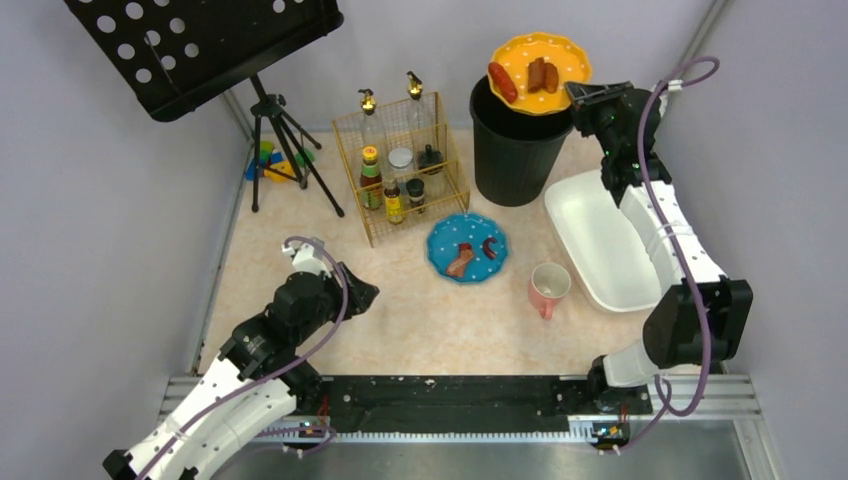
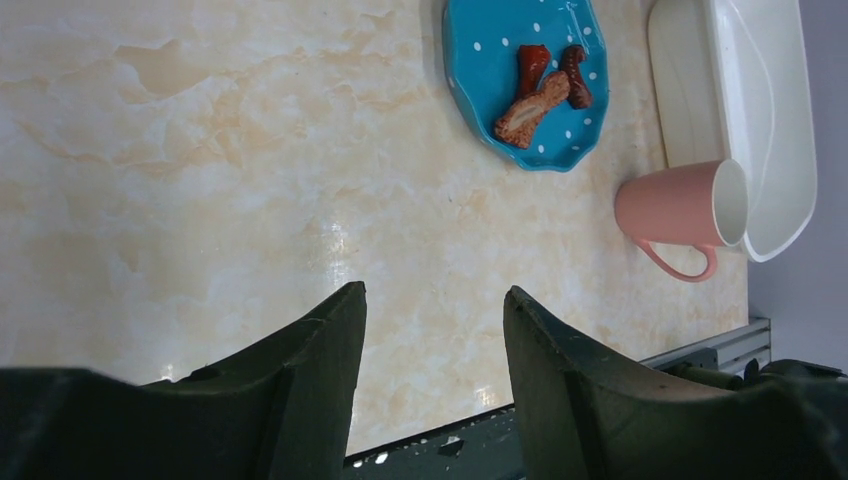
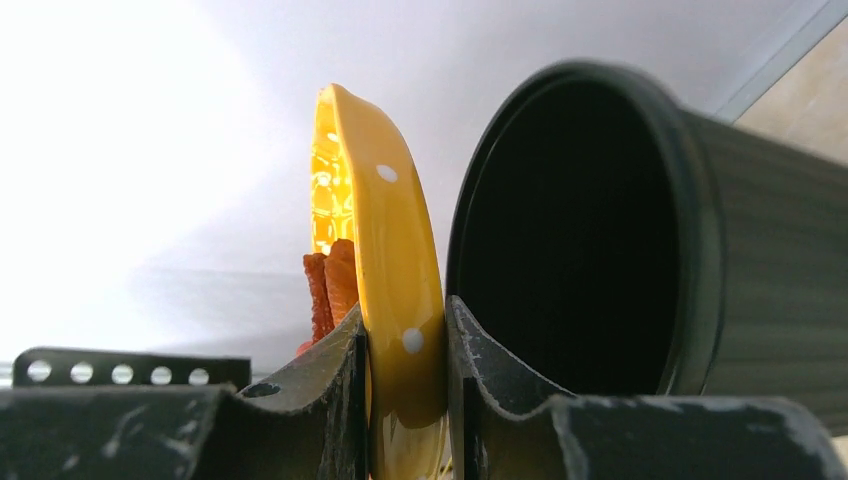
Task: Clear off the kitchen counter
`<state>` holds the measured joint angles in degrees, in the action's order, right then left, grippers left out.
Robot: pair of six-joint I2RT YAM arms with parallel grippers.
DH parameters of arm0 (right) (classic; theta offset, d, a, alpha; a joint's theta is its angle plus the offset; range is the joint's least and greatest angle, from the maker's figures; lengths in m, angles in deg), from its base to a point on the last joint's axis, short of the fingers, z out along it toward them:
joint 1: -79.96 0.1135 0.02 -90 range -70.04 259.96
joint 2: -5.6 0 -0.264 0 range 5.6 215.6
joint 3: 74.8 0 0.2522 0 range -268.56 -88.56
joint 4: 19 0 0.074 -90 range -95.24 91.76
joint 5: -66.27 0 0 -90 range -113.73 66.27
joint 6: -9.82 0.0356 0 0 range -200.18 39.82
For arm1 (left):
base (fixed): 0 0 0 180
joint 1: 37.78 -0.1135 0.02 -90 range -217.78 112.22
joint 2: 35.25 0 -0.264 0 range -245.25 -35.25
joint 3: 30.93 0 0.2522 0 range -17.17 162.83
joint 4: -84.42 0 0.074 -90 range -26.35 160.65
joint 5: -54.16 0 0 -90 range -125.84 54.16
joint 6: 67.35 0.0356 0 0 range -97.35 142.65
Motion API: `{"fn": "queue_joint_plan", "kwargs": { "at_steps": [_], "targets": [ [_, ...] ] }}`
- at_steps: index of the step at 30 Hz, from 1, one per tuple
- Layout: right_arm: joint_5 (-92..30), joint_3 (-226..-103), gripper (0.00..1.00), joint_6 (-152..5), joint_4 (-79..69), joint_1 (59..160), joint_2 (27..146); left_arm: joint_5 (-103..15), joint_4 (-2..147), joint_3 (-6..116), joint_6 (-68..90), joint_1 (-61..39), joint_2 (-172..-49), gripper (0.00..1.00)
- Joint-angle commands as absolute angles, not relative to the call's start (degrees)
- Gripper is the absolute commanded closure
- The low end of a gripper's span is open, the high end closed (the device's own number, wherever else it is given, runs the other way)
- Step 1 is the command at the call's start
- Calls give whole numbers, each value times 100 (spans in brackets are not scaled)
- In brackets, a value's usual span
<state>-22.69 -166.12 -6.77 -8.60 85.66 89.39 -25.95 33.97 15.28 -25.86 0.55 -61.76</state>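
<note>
My right gripper (image 1: 578, 92) is shut on the rim of a yellow dotted plate (image 1: 540, 59), holding it above the mouth of the black bin (image 1: 515, 150). Sausage pieces (image 1: 503, 82) lie on that plate. In the right wrist view the yellow plate (image 3: 385, 230) stands on edge between my fingers, the bin (image 3: 600, 230) right beside it. A blue dotted plate (image 1: 467, 247) with food scraps and a pink mug (image 1: 549, 287) sit on the kitchen counter (image 1: 400, 320). My left gripper (image 1: 362, 295) hovers open over bare counter (image 2: 200, 180), left of the blue plate (image 2: 525, 75).
A white tub (image 1: 600, 235) lies at the right, next to the mug (image 2: 690, 205). A gold wire rack (image 1: 402, 180) of bottles stands behind the blue plate. A music stand on a tripod (image 1: 285, 140) and small toys (image 1: 272, 165) occupy the back left corner.
</note>
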Motion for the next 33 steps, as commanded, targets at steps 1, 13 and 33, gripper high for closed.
{"fn": "queue_joint_plan", "kwargs": {
  "at_steps": [1,13,33],
  "targets": [
    [-2355,-17442,100,-584,-1961,8337,9001,-2839,3894,1475,-2551,71,-6150,42],
    [-2500,-18154,100,-2192,-1760,8177,9588,-2880,3976,1403,-2440,66,-6194,42],
    [-2413,-19024,100,-4696,-1814,8205,10063,-2897,3940,1166,-2442,65,-5942,43]
  ]
}}
